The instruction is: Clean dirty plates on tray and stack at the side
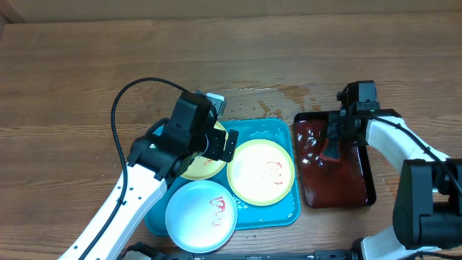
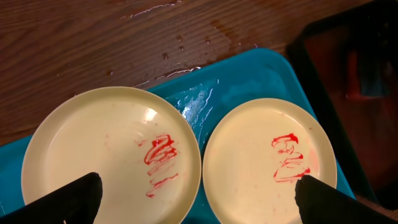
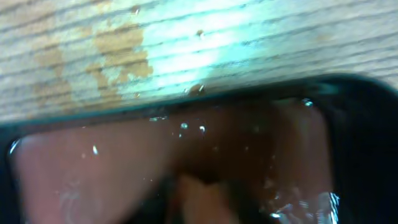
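Though red-smeared, round glossy plates

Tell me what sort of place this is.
Probably a robot test bench set up for dishwashing, not a real kitchen: two robot arms at a wooden table, red-smeared plates on a blue tray, a wet dark tray beside it.

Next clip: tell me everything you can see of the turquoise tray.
The turquoise tray is a plastic-looking rectangle with rounded corners and a raised rim, flat on the wooden table beside the dark red-brown tray. Its floor is wet near the far edge. It carries three red-smeared plates: the left yellow-green plate, the right yellow-green plate and the pale blue plate, which overhangs its near rim. The left arm hides part of it.
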